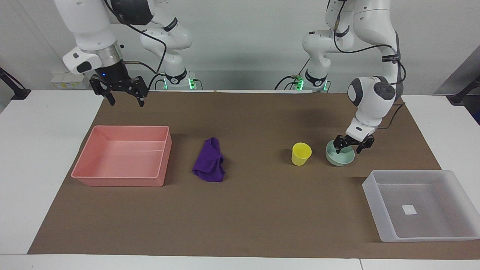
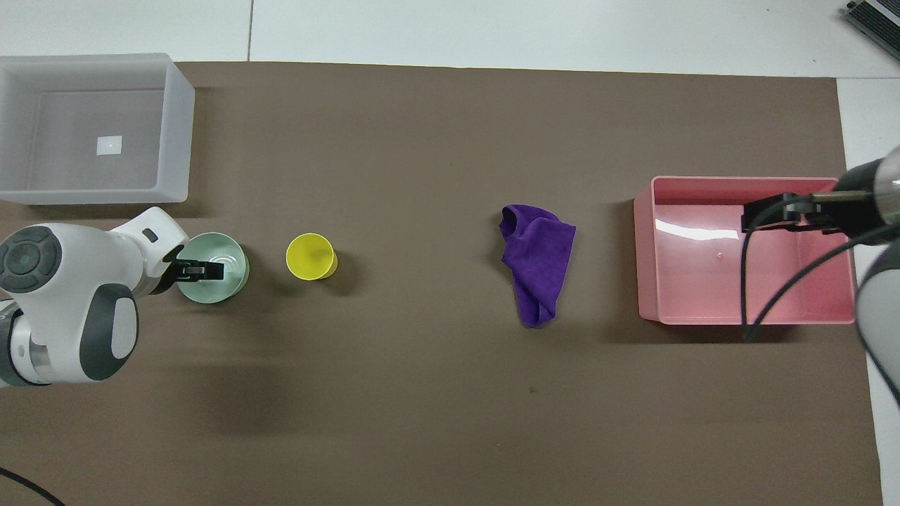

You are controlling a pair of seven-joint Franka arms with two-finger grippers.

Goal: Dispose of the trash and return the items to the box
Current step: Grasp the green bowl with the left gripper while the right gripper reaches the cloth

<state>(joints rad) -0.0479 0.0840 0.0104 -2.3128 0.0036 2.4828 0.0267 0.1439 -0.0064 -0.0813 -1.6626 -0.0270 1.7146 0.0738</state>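
Your left gripper (image 1: 350, 148) straddles the mint-green bowl's (image 1: 340, 158) rim, fingers (image 1: 337, 148) apart; right gripper (image 1: 125, 97) fingers spread above the counter (image 1: 262, 210).

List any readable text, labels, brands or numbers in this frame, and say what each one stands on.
None can be read.
Black bands on the arms: pale lettering, too small to read.
Small white square sticker on the floor of the translucent clear-white plastic tray: looks blank.
Yellow plastic cup, mint-green bowl, purple cloth rag, pink rectangular tray: no markings visible.
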